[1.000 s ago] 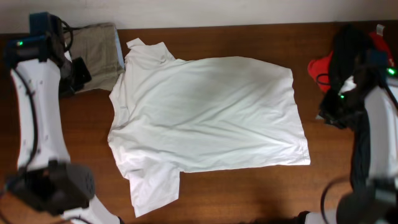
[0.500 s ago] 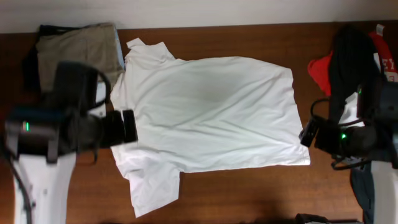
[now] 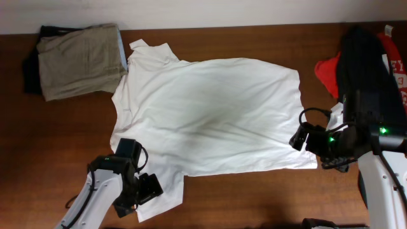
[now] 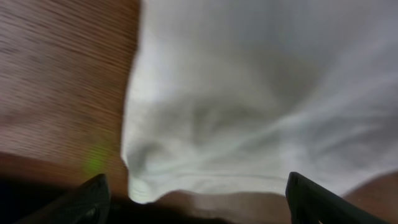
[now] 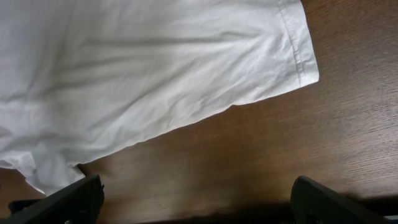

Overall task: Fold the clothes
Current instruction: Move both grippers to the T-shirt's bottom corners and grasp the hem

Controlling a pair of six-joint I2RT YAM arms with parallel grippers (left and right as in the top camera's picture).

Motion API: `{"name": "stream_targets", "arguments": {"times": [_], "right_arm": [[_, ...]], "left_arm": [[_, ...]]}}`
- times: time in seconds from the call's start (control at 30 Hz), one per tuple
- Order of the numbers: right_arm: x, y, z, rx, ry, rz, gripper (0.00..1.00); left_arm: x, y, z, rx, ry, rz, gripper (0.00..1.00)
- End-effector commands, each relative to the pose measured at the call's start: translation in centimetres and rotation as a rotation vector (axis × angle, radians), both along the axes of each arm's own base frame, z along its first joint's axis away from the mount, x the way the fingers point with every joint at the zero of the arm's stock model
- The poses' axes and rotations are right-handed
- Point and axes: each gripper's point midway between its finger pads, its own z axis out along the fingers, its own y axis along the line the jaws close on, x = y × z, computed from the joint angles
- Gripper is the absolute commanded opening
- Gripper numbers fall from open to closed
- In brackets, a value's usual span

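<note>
Thin, wrinkled white T-shirt (image 3: 210, 114) flat on wooden worktop (image 3: 254, 194); folded khaki garment (image 3: 79, 60) at back-left corner, black and red garments (image 3: 359, 60) heaped back-right; left gripper (image 4: 196, 180) and right gripper (image 5: 198, 182) both spread, holding nothing.

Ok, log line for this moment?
phase: pre-fold | T-shirt: flat, unfolded | left gripper: open, at sleeve | right gripper: open, near hem corner

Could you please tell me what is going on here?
Two robot arms are setting up to fold a white T-shirt spread flat on the table. The left gripper hovers over its near sleeve, the right gripper by the hem corner; both jaws are open, gripping nothing. A red garment and a black garment lie at the far right.
</note>
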Motion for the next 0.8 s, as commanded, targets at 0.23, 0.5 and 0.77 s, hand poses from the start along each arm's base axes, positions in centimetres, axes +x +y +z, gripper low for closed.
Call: {"name": "stream_targets", "arguments": {"times": [0.23, 0.5, 0.77], "right_arm": [[0.3, 0.3, -0.2, 0.019, 0.006, -0.022, 1.00], [-1.5, -0.4, -8.6, 0.020, 0.246, -0.235, 0.87], [-1.3, -4.6, -17.3, -0.038, 0.377, -0.478, 0.77]], "left_arm": [[0.4, -0.5, -2.7, -0.047, 0.103, 0.113, 0.91], [0.2, -0.2, -3.8, -0.031, 0.138, 0.112, 0.13], [0.1, -0.2, -3.7, -0.031, 0.140, 0.104, 0.13]]}}
